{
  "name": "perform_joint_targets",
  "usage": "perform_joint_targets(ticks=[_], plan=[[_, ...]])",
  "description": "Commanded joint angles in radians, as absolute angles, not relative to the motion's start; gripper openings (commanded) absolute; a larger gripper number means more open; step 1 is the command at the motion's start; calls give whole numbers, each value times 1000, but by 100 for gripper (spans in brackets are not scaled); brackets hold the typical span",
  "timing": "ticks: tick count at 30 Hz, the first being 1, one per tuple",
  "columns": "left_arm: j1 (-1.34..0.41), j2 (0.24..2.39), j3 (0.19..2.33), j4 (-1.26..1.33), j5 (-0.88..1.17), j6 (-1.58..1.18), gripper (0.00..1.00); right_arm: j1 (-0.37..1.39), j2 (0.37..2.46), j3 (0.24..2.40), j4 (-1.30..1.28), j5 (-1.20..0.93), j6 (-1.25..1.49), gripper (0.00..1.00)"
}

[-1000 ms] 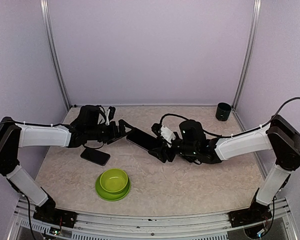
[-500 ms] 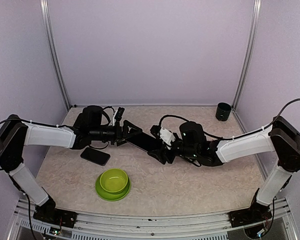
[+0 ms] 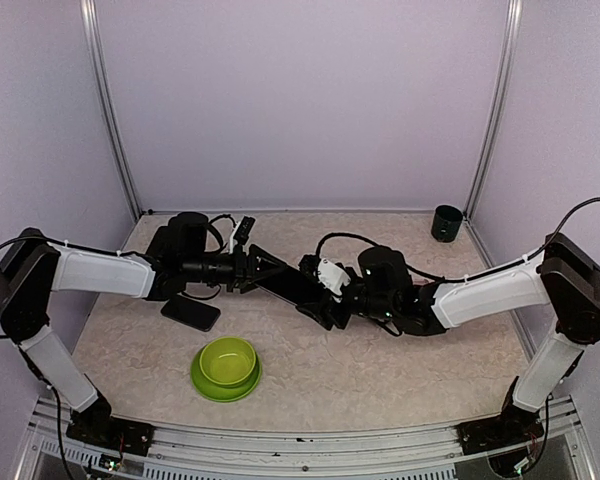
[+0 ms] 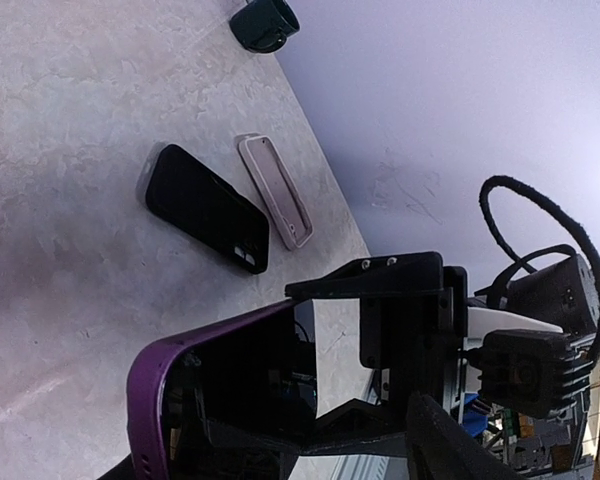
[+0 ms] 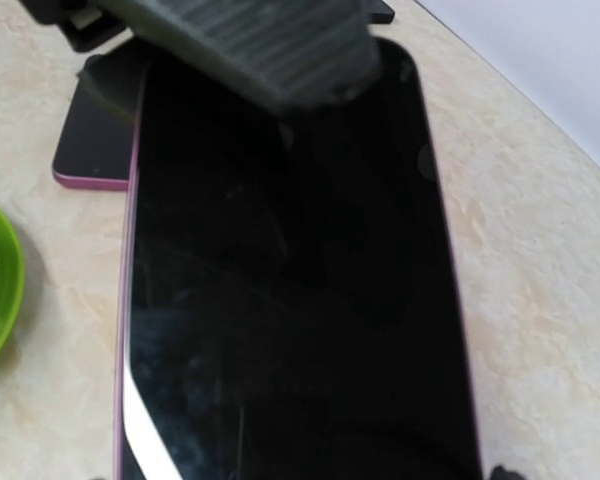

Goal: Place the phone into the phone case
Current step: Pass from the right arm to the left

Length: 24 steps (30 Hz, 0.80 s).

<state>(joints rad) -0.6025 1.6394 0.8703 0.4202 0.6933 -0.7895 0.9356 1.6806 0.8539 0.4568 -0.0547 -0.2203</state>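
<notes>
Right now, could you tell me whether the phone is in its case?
Apparently not: the bare purple frame runs along one side of the phone and wraps its corner; one end is hidden.

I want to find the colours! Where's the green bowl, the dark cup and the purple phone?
green bowl (image 3: pixel 227 364), top view, its bare inside.
dark cup (image 3: pixel 446 230), top view, its outer wall.
purple phone (image 4: pixel 145 400), left wrist view, its rounded corner edge.

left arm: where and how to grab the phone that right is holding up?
Probably its free end, nearest the left gripper, coming in lengthwise from the left, jaws on the screen and back. The right gripper has the phone by its other end, tilted off the table.
</notes>
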Motion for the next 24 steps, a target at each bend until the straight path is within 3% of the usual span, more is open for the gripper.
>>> perform_joint_targets(ticks=[1,8,18,24], plan=[[-607,1652,865,472,732,-786,62,945,1640,846,527,-31,-246,53],[-607,1658,857,482,737,-787,35,945,1637,838,535,-22,-255,53],[-606,1664,847,487,727,-786,4,945,1635,829,541,-11,-262,54],[-607,1661,841,493,717,-780,0,945,1631,828,541,-8,-265,58]])
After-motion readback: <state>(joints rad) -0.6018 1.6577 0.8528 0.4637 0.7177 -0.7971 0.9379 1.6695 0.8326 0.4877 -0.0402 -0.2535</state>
